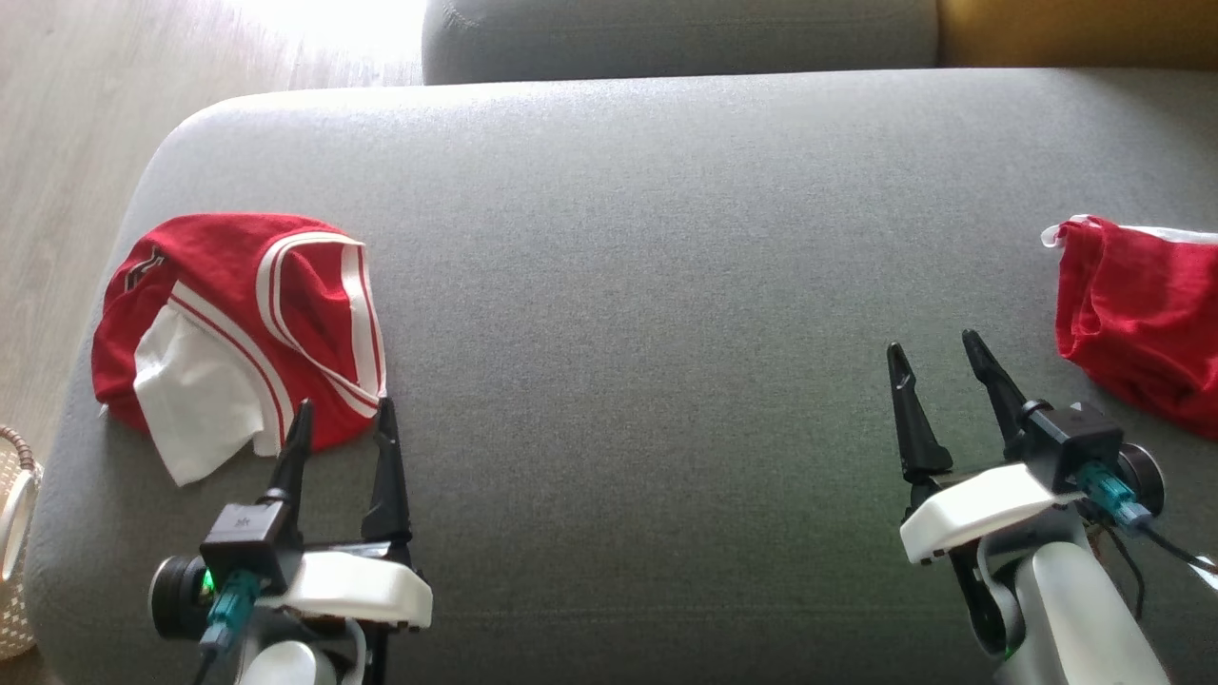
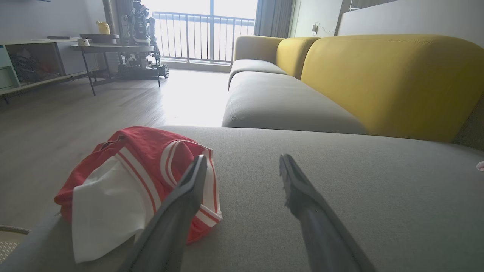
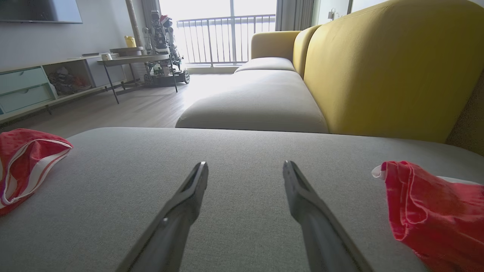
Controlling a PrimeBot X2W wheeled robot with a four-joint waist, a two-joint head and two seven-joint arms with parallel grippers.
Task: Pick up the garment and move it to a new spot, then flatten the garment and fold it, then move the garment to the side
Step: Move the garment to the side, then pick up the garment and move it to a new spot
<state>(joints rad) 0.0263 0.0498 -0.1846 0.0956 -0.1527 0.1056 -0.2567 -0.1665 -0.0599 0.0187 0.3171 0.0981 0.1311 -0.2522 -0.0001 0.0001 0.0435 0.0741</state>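
Step in hand: standing at the very start, by the look of it, with nothing lifted yet.
Garment (image 1: pixel 238 333): lying bunched, red with white bands, near the left end of the sofa seat (image 1: pixel 647 314).
Left pincer (image 1: pixel 341 420): hovering spread and holding nothing, tips just at the garment's near edge.
Right pincer (image 1: pixel 937 352): hanging spread and holding nothing, over bare cushion.
Next move: likely calling for lowering onto the striped edge, closing on cloth alone, not cushion.
Second red cloth (image 1: pixel 1142 314): lying at the right end, just beside the right pincer; risking confusion over which piece is meant.
Basket (image 1: pixel 14 542): sitting off the left end, on the floor.
Yellow backrest (image 2: pixel 393 83): rising behind, well apart.
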